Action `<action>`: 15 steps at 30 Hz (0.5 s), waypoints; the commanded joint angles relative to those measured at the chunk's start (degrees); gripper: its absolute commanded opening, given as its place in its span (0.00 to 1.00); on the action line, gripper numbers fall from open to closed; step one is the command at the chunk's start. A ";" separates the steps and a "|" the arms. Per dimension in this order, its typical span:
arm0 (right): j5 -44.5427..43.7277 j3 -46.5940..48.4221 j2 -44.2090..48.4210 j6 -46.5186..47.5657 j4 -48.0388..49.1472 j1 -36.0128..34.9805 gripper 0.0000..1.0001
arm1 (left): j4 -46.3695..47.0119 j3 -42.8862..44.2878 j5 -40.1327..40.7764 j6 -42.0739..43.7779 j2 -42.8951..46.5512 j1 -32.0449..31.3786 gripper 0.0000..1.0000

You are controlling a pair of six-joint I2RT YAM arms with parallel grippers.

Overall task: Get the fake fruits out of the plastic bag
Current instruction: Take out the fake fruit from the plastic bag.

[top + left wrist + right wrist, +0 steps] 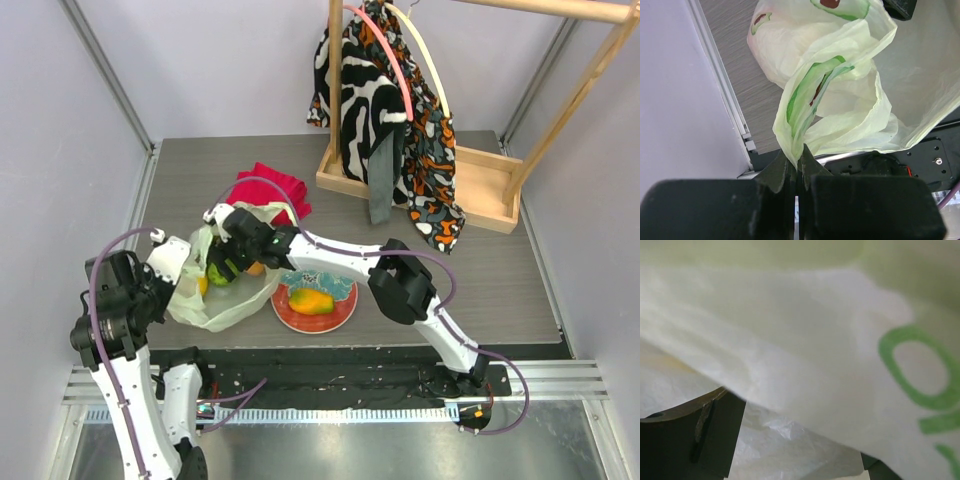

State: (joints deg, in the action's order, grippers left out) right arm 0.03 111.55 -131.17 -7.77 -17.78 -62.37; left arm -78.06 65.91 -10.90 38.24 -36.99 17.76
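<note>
Inside the plastic bag (pixel 790 340), the right end effector (pixel 800 440) gapes wide; only the left wrist view shows the left end effector (pixel 797 159) pinching it.

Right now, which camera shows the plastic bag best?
The top external view: the plastic bag shows almost whole. The left wrist view cuts it off, one fold pinched in the left gripper; the right wrist view, just blurred film.

Red folded cloth (pixel 272 190) lies on the grey bench (pixel 500 280); wooden rack (pixel 480 188) to the right of it carries a patterned garment (pixel 380 90); orange-rimmed plate (pixel 315 328) sits near the front edge
</note>
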 commanded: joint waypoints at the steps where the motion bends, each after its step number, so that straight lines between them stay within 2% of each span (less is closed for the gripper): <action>1: -3.89 2.45 -0.93 -0.76 0.38 -1.00 0.86 | -13.34 -1.39 1.05 1.49 0.61 0.26 0.00; 3: -3.55 2.62 -1.01 -0.06 0.47 -1.00 0.86 | -13.35 -1.57 1.05 1.31 0.78 0.26 0.00; 8: 6.28 4.03 -1.98 0.56 2.48 -0.91 0.88 | -12.91 -2.10 0.44 0.96 0.70 0.26 0.00; 15: 6.21 8.76 -7.95 0.30 2.75 -1.18 0.90 | -13.34 -1.66 -0.27 0.34 0.69 0.26 0.00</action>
State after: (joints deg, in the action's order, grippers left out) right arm 5.26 116.07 -136.35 -7.68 -16.45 -63.07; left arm -78.06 63.86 -10.52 38.83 -36.51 17.76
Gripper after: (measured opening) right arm 0.895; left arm 0.027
